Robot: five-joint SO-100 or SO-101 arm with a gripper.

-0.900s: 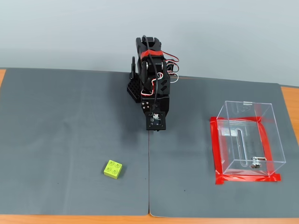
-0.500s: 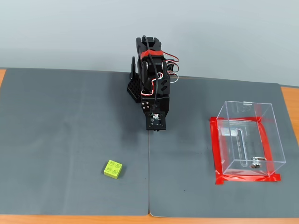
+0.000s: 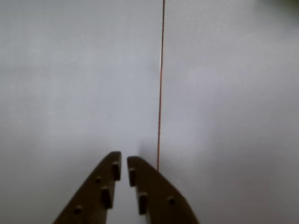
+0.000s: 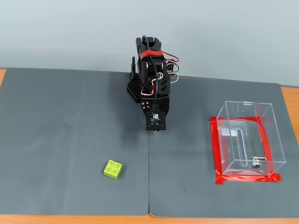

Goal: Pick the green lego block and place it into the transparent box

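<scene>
The gripper hung nearly closed and empty at centre frame — the green lego block lay lower left, the transparent box sat right, taped in place.

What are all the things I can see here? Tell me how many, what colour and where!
green lego block: one, lime green, on the left grey mat, near the front edge, lying free.
transparent box: one, clear, on the right mat, nothing green inside, small metal fitting at its bottom.
red tape: a rectangle of strips, red, on the mat around the box's base.
grey mats: two, dark grey, side by side, meeting at a seam in the middle.
table: one, orange-brown, showing at the mats' edges.
arm: one, black with red tape and wires, at the back centre.
gripper: one, dark fingers nearly together, holding nothing, over the seam.
</scene>
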